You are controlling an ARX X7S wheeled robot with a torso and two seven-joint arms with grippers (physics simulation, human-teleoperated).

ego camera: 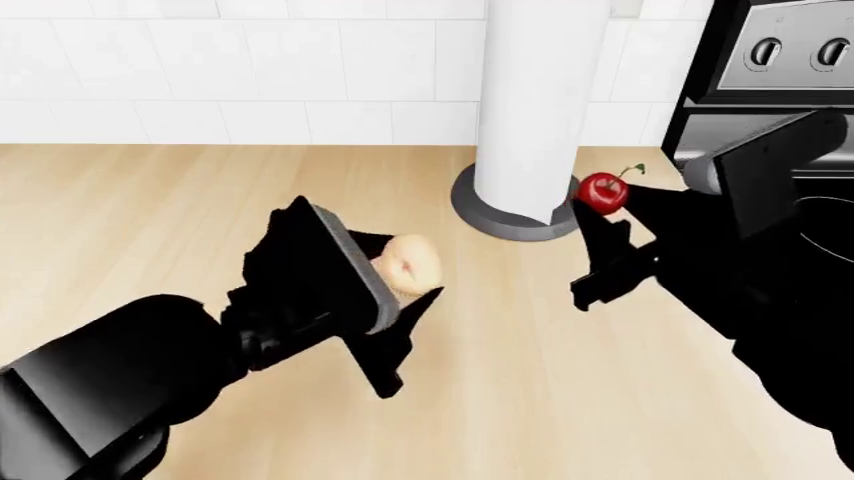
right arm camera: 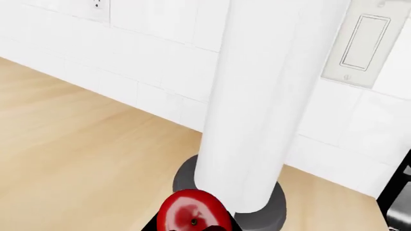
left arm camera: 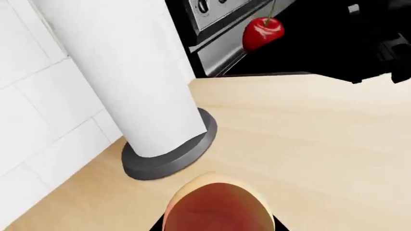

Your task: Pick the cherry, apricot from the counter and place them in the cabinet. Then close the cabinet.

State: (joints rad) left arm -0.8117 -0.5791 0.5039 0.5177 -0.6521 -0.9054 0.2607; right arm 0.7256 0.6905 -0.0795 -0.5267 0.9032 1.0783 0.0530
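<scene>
The pale beige-orange apricot (ego camera: pixel 407 262) sits between the fingers of my left gripper (ego camera: pixel 411 275), lifted above the light wood counter (ego camera: pixel 160 220). In the left wrist view the apricot (left arm camera: pixel 215 209) fills the space between the jaws. A glossy red cherry (ego camera: pixel 603 191) with a thin green stem is held by my right gripper (ego camera: pixel 601 215), up in the air near the paper towel roll. The right wrist view shows the cherry (right arm camera: pixel 191 211) right at the jaws. The left wrist view also catches the cherry (left arm camera: pixel 262 32). The cabinet is out of view.
A tall white paper towel roll (ego camera: pixel 541 100) on a grey round base (ego camera: pixel 514 215) stands by the tiled wall. A steel stove with knobs (ego camera: pixel 787 50) and a black top lies at the right. A wall switch (right arm camera: pixel 363 43) is on the tiles.
</scene>
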